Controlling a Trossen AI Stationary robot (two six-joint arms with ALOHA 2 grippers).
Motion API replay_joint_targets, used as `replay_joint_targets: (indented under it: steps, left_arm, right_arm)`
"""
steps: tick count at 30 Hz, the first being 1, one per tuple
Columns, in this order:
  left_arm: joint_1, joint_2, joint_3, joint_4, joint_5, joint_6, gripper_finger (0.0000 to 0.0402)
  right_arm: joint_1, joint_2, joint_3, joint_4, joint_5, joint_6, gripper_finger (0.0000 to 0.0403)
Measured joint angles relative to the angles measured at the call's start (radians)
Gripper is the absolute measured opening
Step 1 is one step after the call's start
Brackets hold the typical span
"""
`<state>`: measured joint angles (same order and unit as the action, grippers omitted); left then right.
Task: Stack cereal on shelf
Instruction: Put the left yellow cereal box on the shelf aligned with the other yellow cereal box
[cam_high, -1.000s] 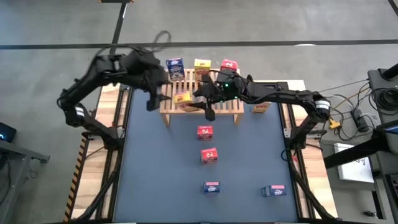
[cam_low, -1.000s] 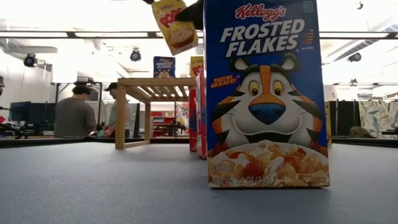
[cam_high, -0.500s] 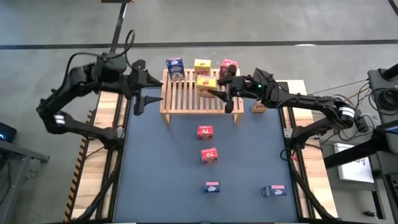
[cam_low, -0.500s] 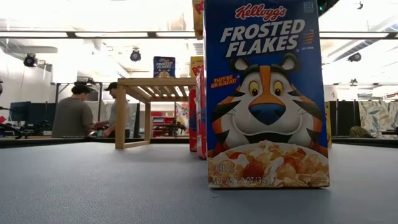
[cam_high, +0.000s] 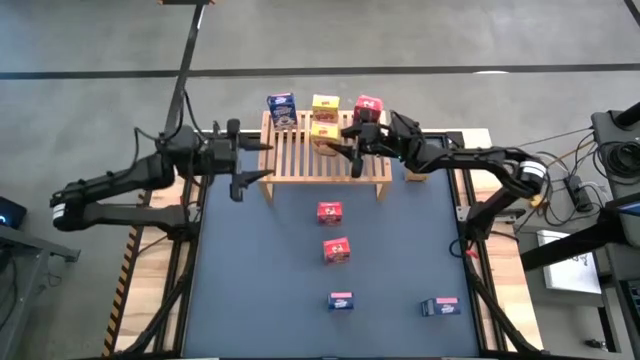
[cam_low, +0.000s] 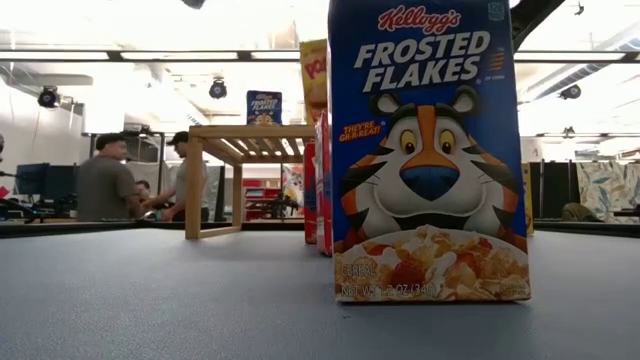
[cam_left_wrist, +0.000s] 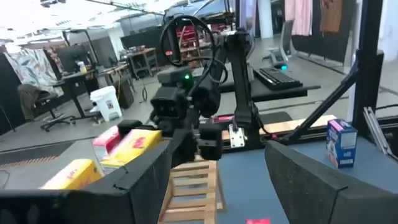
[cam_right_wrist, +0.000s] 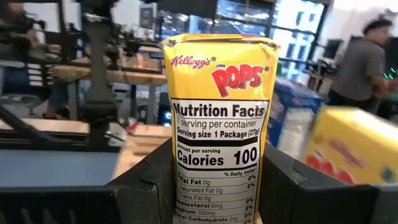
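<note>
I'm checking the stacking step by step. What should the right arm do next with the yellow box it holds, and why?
Probably lower it the last bit and let go. The right gripper is shut on the yellow box, upright over the rack, just in front of the yellow box in the back row. The left gripper waits open beside the rack's left end.

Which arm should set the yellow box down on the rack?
Right. The right gripper is shut on the yellow box over the rack. The left gripper sits empty at the rack's left end.
</note>
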<state>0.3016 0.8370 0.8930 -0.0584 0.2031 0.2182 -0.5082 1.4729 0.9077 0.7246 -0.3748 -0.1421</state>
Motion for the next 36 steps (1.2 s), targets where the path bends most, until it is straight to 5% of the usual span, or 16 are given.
replay_joint_targets:
  steps: [11, 36]
  left_arm:
    - [0.0, -0.065, -0.219, 0.274, 0.0, -0.056, 0.0242]
    - [0.0, -0.032, -0.222, 0.302, -0.001, -0.101, 0.0242]
  right_arm:
    - [-0.062, 0.111, 0.004, 0.126, -0.056, 0.071, 0.0153]
    - [-0.062, 0.136, 0.018, 0.04, -0.051, 0.066, 0.0153]
